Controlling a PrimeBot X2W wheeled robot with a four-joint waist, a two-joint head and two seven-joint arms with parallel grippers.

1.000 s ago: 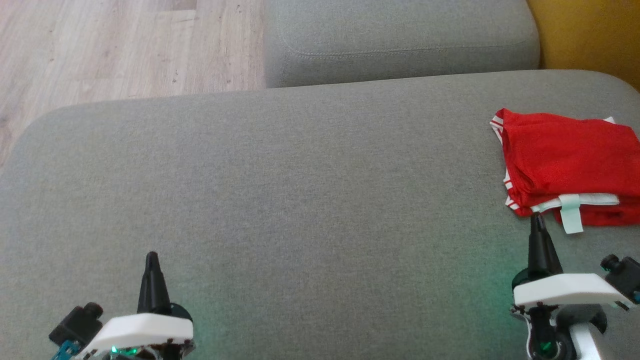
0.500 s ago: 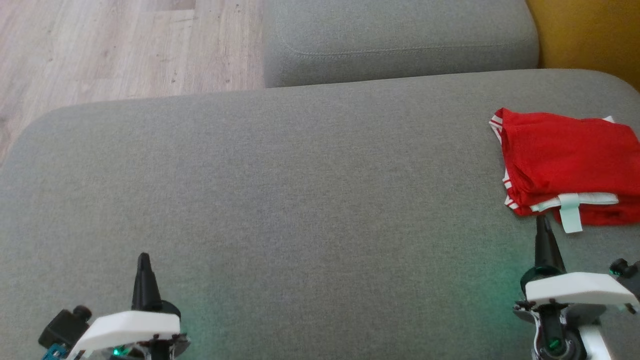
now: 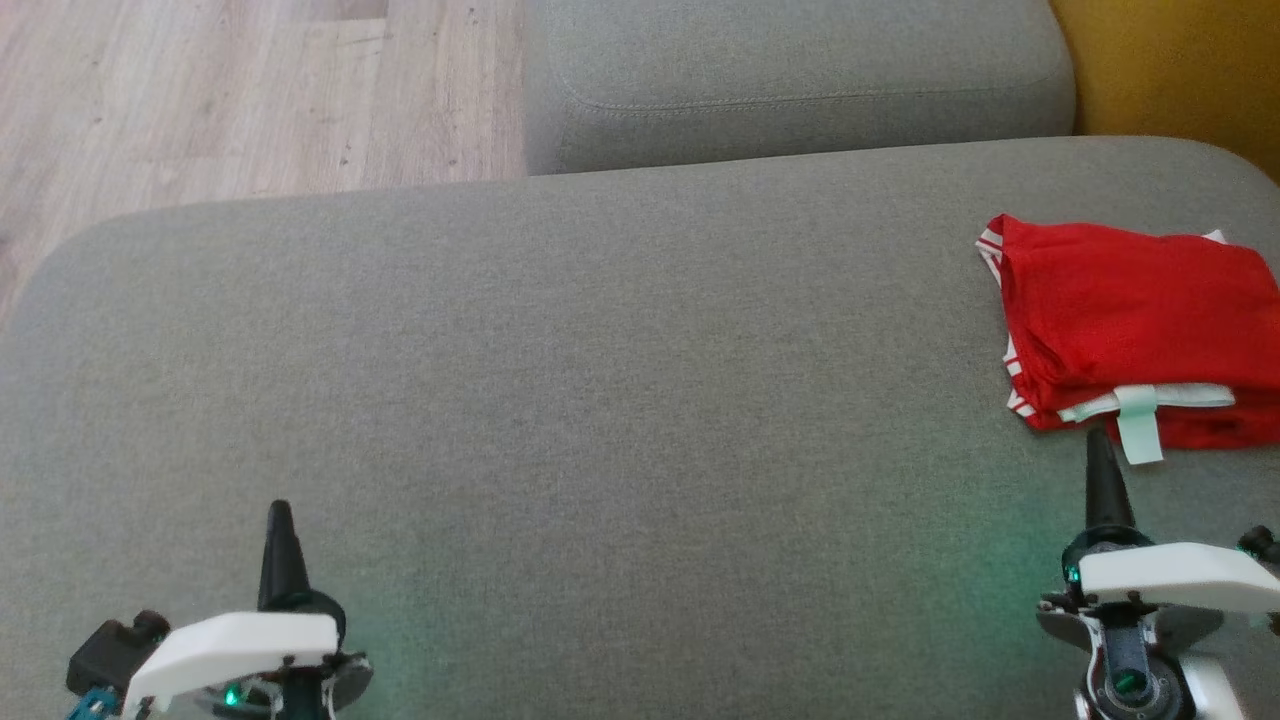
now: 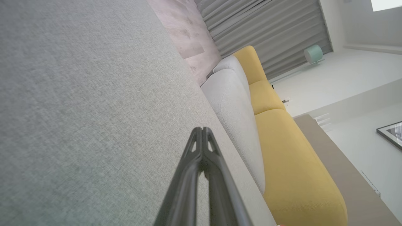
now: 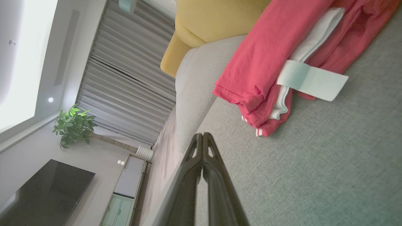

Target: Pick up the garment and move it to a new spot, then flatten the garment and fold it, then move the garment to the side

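Nearest the robot, the left claw (image 3: 279, 512) hangs low over the front left of a broad grey cushion (image 3: 600, 380). Its two dark fingers are pressed together into one point, clenched on nothing. In the left wrist view the fingertips meet above bare grey weave.

At the front right, the right claw (image 3: 1098, 440) is clenched the same way and also empty, with its tip pointing away from the robot. The tip sits just beside the near edge of the garment (image 3: 1130, 320). The right wrist view shows a strip of grey cloth between the two, so they are apart.

The garment is red with white-striped trim. It lies folded in a flat stack on the right side of the cushion, running out of the head view at the right edge. A pale label (image 3: 1140, 435) hangs off its near edge onto the cushion.

Beyond the broad cushion stands a second grey cushion (image 3: 790, 80). A wooden floor (image 3: 230, 100) lies to its left and a yellow sofa (image 3: 1180, 70) to its right.
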